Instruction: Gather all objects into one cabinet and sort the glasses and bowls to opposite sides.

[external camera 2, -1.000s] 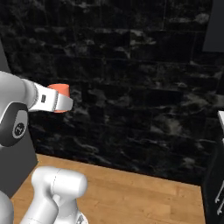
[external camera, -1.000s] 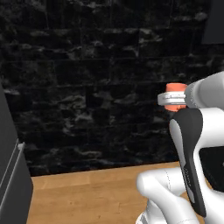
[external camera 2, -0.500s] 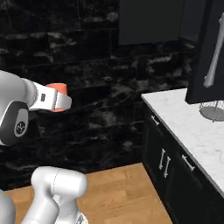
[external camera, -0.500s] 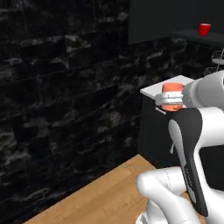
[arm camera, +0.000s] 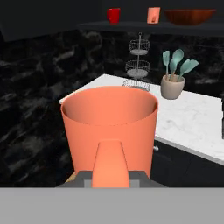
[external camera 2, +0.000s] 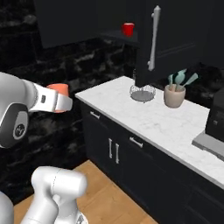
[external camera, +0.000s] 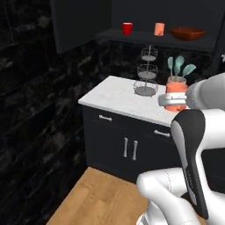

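My gripper (arm camera: 111,175) is shut on a salmon-orange cup (arm camera: 109,127) by its handle, held upright in mid-air short of the counter. From the base views the same cup (external camera: 176,90) (external camera 2: 59,89) sits in the gripper (external camera: 172,100) (external camera 2: 60,97) at the end of the arm. Ahead, the black wall cabinet (external camera: 149,37) stands open, its door (external camera 2: 175,35) swung out. On its shelf (arm camera: 144,25) stand a red mug (arm camera: 113,15) (external camera: 127,28) (external camera 2: 127,29), a second salmon cup (arm camera: 153,14) (external camera: 159,29) and a reddish-brown bowl (arm camera: 189,16) (external camera: 186,33).
A white marble counter (external camera 2: 175,127) carries a three-tier wire basket stand (external camera: 147,72) (arm camera: 138,61) and a crock with teal utensils (external camera 2: 174,95) (arm camera: 172,87). Dark lower cabinets (external camera: 127,147) sit below. A black marbled wall (external camera: 30,110) rises on the left; a dark appliance (external camera 2: 216,113) stands at right.
The whole picture has swung: the base turned, bringing the counter, the wire stand and the open cabinet into view. The cup stays held in the shut gripper.
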Robot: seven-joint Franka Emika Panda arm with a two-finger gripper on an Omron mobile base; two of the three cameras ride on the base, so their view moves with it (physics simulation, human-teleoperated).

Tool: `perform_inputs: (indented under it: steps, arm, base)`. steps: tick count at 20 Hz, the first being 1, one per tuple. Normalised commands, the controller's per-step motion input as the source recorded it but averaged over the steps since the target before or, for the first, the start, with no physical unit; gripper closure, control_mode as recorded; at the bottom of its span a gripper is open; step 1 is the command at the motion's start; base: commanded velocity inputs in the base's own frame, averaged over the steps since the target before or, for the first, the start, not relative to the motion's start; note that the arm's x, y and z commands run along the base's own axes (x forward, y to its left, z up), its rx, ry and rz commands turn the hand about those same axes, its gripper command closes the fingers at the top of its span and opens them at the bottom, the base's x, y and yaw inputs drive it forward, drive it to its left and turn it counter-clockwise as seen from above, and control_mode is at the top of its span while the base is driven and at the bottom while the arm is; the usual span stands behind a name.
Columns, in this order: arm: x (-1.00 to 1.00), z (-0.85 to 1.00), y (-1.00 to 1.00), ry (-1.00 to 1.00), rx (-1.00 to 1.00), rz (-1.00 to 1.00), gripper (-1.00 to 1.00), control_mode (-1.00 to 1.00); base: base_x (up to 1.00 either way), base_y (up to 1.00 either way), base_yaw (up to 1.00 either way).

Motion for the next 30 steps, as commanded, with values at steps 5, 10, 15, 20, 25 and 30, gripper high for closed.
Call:
perform_inputs:
  steps: [5, 10, 15, 20, 25, 30]
  arm:
    - [0.00, 0.00, 0.00, 0.00, 0.00, 0.00, 1.00, 1.00]
    - [0.00, 0.00, 0.00, 0.00, 0.00, 0.00, 1.00, 1.00]
    - [0.00, 0.00, 0.00, 0.00, 0.00, 0.00, 1.00, 1.00]
    - [0.00, 0.00, 0.00, 0.00, 0.00, 0.00, 1.00, 1.00]
    - [0.00, 0.00, 0.00, 0.00, 0.00, 0.00, 1.00, 1.00]
    - [0.00, 0.00, 0.00, 0.00, 0.00, 0.00, 1.00, 1.00]
  base:
    - [1.00, 0.49, -0.36]
    - [0.73, 0.35, -0.65]
    - [0.70, 0.36, -0.51]
    - [0.55, 0.39, -0.27]
    - [0.21, 0.27, -0.22]
    - [0.13, 0.32, -0.21]
